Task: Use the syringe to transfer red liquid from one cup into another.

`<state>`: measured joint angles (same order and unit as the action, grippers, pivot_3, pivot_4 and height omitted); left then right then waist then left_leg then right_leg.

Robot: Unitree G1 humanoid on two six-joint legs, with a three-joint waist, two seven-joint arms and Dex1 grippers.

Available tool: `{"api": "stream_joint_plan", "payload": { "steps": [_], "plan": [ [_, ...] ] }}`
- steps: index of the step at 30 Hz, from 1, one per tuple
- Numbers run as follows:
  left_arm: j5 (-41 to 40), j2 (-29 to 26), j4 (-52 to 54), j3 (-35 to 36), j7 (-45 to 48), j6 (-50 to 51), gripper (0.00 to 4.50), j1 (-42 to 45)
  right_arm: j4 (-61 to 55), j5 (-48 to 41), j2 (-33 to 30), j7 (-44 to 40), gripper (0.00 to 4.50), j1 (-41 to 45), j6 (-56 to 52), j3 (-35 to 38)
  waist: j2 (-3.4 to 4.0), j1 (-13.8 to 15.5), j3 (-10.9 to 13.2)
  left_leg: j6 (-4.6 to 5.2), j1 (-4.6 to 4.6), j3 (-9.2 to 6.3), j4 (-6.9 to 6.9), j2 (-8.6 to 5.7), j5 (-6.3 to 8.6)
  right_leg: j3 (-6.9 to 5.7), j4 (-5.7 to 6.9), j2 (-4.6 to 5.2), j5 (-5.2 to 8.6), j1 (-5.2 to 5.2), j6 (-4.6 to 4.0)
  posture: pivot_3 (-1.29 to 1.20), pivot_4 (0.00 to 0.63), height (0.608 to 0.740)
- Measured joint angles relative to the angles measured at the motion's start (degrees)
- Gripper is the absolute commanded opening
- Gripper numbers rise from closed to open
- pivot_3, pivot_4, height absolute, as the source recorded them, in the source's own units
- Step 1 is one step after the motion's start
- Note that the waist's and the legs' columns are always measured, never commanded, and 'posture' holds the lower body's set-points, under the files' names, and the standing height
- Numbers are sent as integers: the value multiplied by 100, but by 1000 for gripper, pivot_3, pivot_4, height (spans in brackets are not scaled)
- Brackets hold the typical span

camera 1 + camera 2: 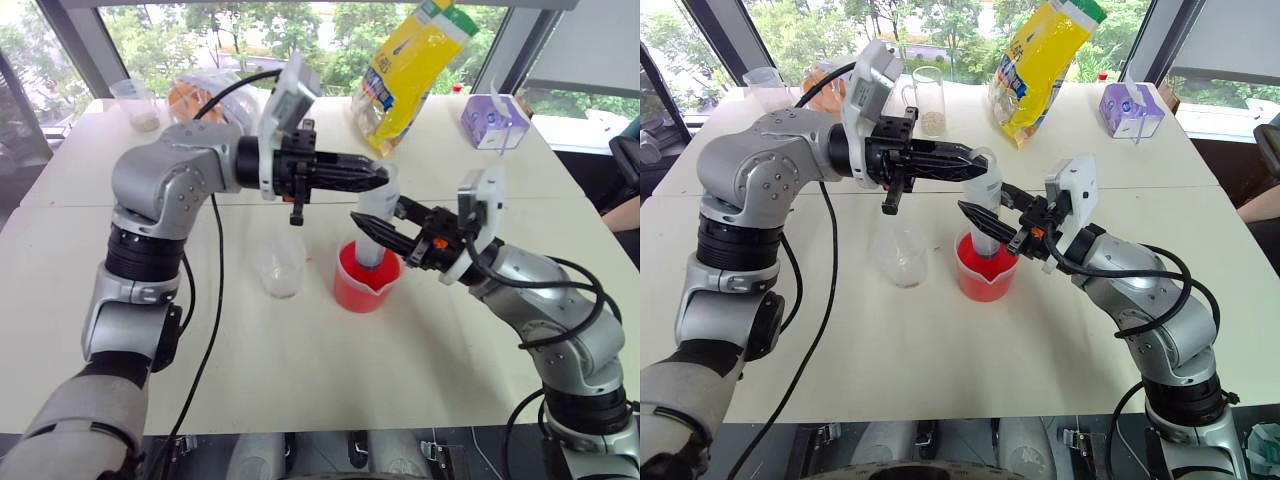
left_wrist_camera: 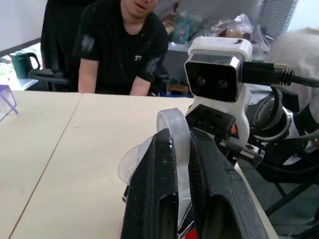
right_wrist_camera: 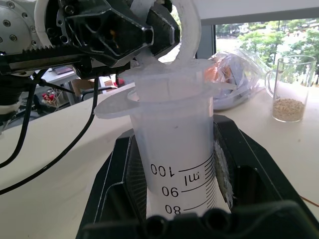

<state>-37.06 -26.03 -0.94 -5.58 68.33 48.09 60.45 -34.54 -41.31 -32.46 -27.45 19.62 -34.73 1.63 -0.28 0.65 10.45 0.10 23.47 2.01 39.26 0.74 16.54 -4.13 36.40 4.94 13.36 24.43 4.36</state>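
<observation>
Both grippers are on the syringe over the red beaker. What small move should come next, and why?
Probably the left gripper should draw the plunger ring upward. The right gripper is shut on the syringe barrel, holding it upright with its lower end in the spouted beaker of red liquid; the plunger looks pushed in, and the small cup looks unfilled.

both tools, left [image 1: 378,176] and right [image 1: 362,226], clamped shut, nearly touching.

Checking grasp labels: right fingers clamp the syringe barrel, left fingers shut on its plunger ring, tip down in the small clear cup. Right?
Wrong cup. The left eye view shows the syringe standing in the red spouted beaker; the small clear cup stands apart beside it.
</observation>
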Motion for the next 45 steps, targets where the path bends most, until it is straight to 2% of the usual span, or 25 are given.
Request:
{"api": "stream_joint_plan", "payload": {
  "steps": [45],
  "plan": [
    [-238, 163, -384, 7, -166, 282, 59, 390, -1, 35, 223, -43, 1443, -391, 372, 88, 0, 0, 0, 0, -4, 6, 0, -1, 0, 6, 2, 0, 0, 0, 0, 0, 150, 740]
  ]
}}
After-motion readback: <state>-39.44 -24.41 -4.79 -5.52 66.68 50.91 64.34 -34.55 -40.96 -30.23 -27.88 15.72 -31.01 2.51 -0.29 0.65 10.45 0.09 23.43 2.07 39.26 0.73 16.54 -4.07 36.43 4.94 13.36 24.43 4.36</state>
